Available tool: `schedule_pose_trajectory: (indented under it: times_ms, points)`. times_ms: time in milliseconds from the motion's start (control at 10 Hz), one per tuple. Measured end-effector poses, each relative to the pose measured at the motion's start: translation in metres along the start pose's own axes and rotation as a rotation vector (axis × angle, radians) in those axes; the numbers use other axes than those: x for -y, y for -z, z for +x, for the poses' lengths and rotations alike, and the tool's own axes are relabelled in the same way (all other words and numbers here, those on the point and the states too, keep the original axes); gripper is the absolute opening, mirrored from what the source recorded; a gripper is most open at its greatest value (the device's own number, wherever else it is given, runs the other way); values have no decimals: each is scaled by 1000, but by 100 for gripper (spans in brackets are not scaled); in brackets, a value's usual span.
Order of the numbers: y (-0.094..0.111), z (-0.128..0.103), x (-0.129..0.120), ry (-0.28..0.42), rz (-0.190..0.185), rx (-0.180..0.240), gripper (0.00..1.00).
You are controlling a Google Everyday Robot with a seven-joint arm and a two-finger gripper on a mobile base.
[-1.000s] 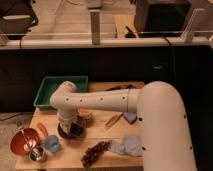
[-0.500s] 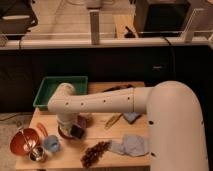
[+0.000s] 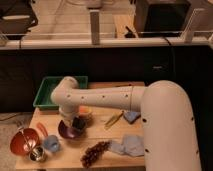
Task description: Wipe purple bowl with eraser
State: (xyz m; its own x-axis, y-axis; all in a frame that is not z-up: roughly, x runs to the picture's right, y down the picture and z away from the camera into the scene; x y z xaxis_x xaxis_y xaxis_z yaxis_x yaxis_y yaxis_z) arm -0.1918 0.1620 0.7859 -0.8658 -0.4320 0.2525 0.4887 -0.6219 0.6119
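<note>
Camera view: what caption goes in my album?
Robot gripper shut on the eraser, down in the purple bowl.

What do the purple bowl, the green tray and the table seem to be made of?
The purple bowl, under the shut gripper holding the dark eraser, looks like glossy plastic or glazed ceramic; I cannot tell which. The green tray seems matte plastic, with uniform colour and a raised rim. The table looks like pale wood.
</note>
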Motion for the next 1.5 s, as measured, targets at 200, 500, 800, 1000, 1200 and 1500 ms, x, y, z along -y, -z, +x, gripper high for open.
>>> schedule_pose_trajectory:
  times_ms: [200,500,800,1000,1200,1500]
  points:
    - [-7,17,-2,25,25,-14,0]
    - [-3,20,24,78,52,-43,0]
    - [14,7,57,116,63,-58,0]
    - [7,1,59,118,77,-42,0]
    - [-2,-13,51,108,71,-13,0]
    - [-11,-32,23,22,47,14,0]
